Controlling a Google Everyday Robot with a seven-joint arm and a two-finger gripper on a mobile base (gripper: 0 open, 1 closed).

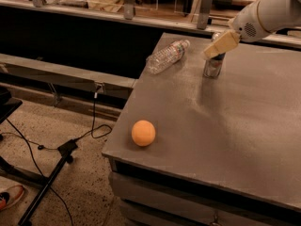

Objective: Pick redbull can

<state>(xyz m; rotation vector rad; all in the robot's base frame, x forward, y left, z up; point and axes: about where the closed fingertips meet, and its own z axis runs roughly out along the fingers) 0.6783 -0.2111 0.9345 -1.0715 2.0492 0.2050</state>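
three items on grey table (244, 126); redbull can (213, 68) upright toward far edge; clear plastic bottle (165, 58) on its side, near can, left of it in view; orange ball (143, 133) near front left corner, well apart; gripper (221, 44) at can top, overlapping upper part; grip state: cannot tell

A grey table (244, 126) stands on a speckled floor (84, 173) with a black cable (93, 112), behind it a dark low wall (70, 36), in dim warm light
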